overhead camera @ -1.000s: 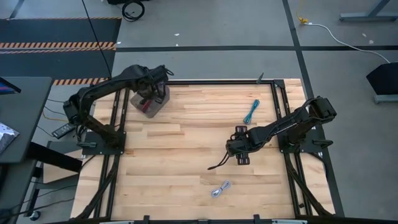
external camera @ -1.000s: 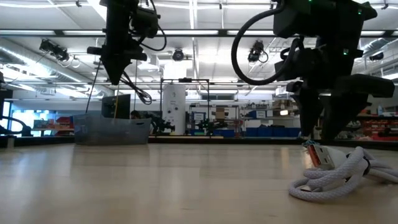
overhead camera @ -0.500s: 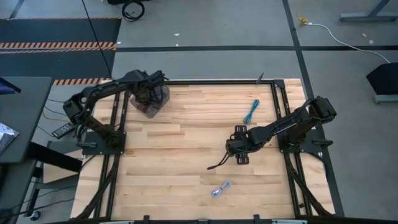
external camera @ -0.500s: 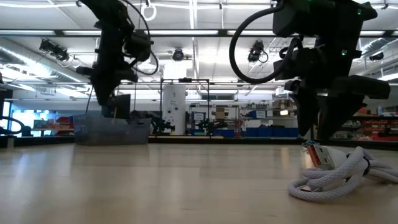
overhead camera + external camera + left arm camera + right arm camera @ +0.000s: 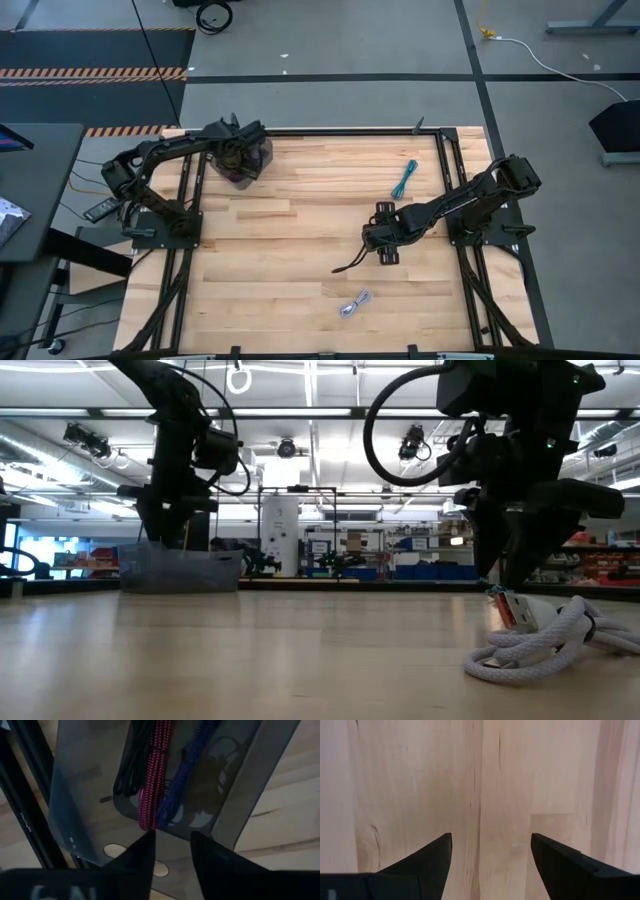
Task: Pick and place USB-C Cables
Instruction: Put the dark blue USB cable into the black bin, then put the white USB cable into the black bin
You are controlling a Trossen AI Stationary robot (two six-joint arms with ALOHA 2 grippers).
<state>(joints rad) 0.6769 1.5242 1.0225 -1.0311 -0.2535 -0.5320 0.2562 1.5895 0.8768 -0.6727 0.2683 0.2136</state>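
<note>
A clear plastic bin (image 5: 262, 152) stands at the table's far left and holds the black (image 5: 132, 765), magenta (image 5: 155, 780) and purple (image 5: 187, 775) USB-C cables. My left gripper (image 5: 172, 835) is open just above them, pointing down into the bin. My right arm's own black cable (image 5: 348, 265) hangs mid-table, close to my right gripper (image 5: 376, 244). That gripper is open and points down over bare wood (image 5: 491, 836). The teal cable (image 5: 404, 180) lies right of centre, toward the far edge. The white-silver cable (image 5: 354, 304) lies near the front edge. My left gripper has one fingertip (image 5: 146, 845) right at the magenta cable's lower end (image 5: 148, 825), coming from above. Whether they touch, I cannot tell. The cable lies on the bin's floor beside the purple one.
Black frame rails (image 5: 340, 131) run along the table's far edge and down both sides. The bin (image 5: 180, 570) shows at the left in the low view. There the white-silver cable (image 5: 540, 645) lies in the foreground below my right arm. Bare wood stretches between the two arms.
My left gripper has gone down from above the bin into its mouth, the arm stretching lower over the table's far left corner. My right gripper has kept its place over the wood.
</note>
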